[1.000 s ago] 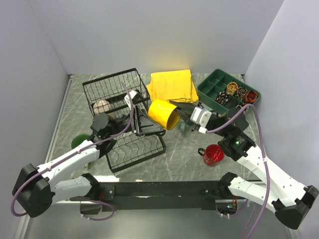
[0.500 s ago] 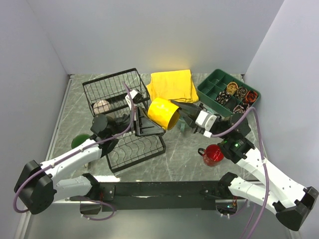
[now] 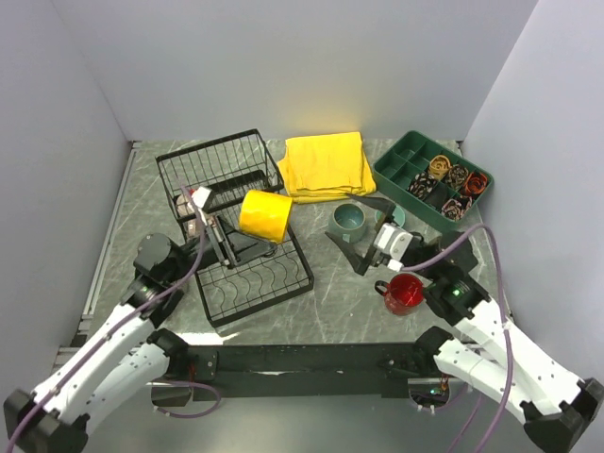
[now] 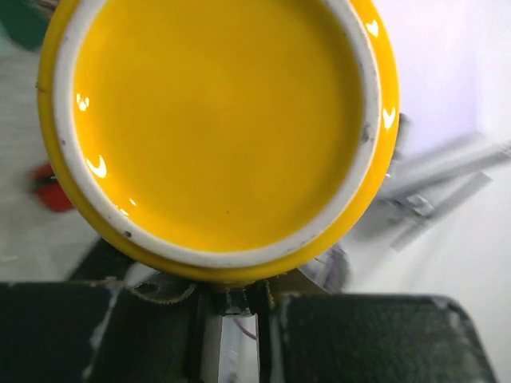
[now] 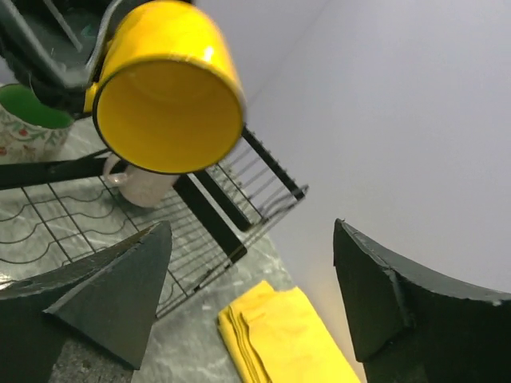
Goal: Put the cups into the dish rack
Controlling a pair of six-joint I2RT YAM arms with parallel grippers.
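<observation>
A yellow cup (image 3: 265,215) hangs on its side over the black wire dish rack (image 3: 255,283). My left gripper (image 3: 236,231) is shut on its handle. The left wrist view is filled by the cup's base (image 4: 215,120), with the left gripper (image 4: 235,299) closed just below it. My right gripper (image 3: 344,222) stands open to the right of the rack, with a teal cup (image 3: 353,215) on the table below its fingers. The right wrist view shows the right gripper (image 5: 255,295) holding nothing. It also shows the yellow cup's mouth (image 5: 168,88) and a cream cup (image 5: 140,182) in the rack. A red cup (image 3: 406,293) stands near the right arm.
A folded yellow cloth (image 3: 326,162) lies to the right of the rack's back part. At the back right is a green divided tray (image 3: 415,162) with small rolled items. A floral cup with a green inside (image 5: 24,120) shows beyond the rack. White walls close in the table.
The right gripper let go of the yellow cup, opened wide and drew back to the right. The left gripper shut on the cup and carried it left over the rack. The teal cup came into view.
</observation>
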